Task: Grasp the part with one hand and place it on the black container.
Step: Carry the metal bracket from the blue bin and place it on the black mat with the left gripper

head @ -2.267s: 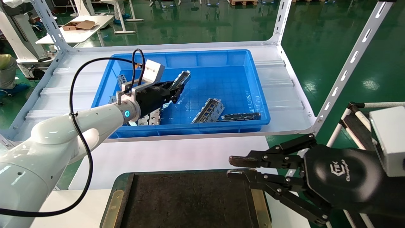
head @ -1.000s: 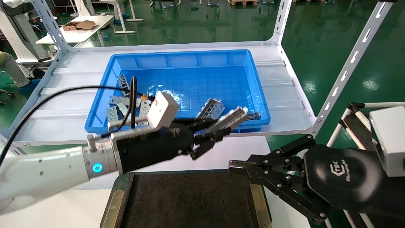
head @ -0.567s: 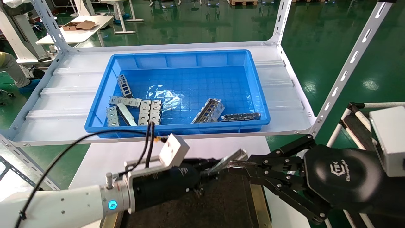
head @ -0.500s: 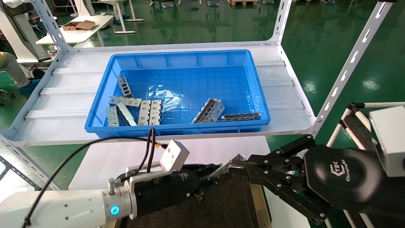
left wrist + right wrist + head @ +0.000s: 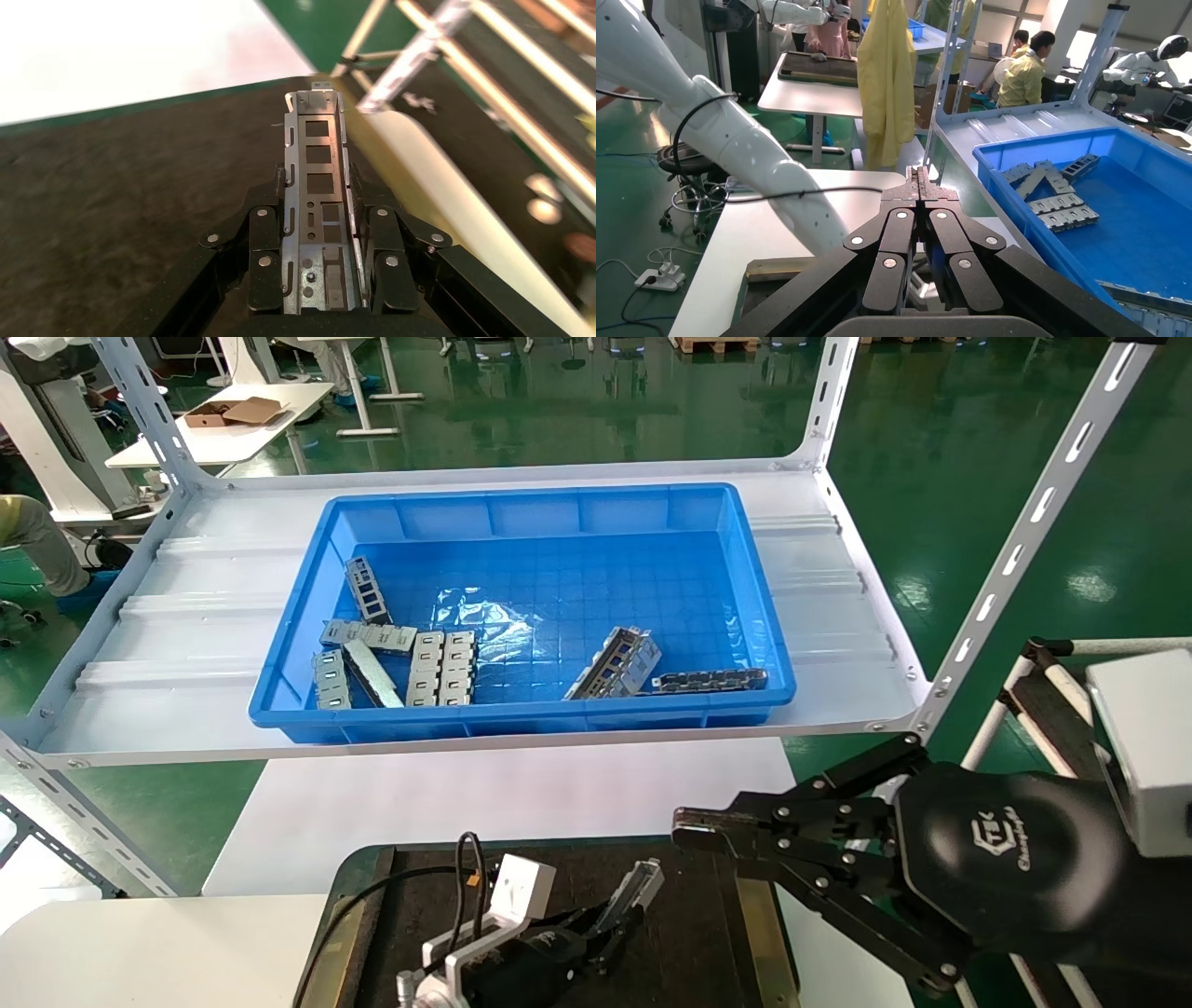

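Green epoxy factory floor, white slotted-angle shelving, and a big blue plastic bin (image 5: 745, 607) on the far shelf with a scatter of stamped brackets inside. Nearer the robot sits the black container (image 5: 708, 915), a flat tray with a rough matte dark top and brass-coloured edge strips.

The left gripper (image 5: 322, 239) is low over that tray, near its middle, fingers clamped on both sides of the part (image 5: 318, 182), a long thin silver sheet-metal channel with a row of rectangular cut-outs, pointing away to the far right. The part isn't touching the surface yet.

Looks like the placing step. Next move, I'd guess: lower it flat, then let go.

The right gripper (image 5: 694, 833) is parked at the tray's right edge, fingers pressed together, empty.
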